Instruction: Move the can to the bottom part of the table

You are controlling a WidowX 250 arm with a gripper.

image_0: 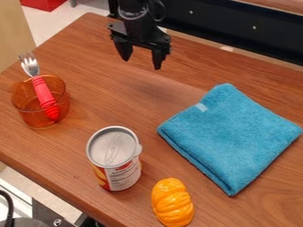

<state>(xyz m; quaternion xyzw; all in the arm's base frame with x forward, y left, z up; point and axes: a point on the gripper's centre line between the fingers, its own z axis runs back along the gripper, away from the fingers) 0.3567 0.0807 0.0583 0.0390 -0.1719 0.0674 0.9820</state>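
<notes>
A brown wood table (95, 66) spans the frame. At right lies a folded blue cloth (231, 137). At top, left of centre, the gripper (141, 57) hangs above the table, fingers wide apart. An upright can (115, 159) stands lower left of centre. At left, an orange cup (28, 108) holds a red-handled fork (44, 93). At bottom centre sits an orange pumpkin (172, 203).

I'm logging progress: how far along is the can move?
Probably done: the can stands upright near the table's lower-left edge, though its starting spot is unknown. Nothing is in hand: the open gripper hangs empty, away from it. Likely nothing is left.
</notes>
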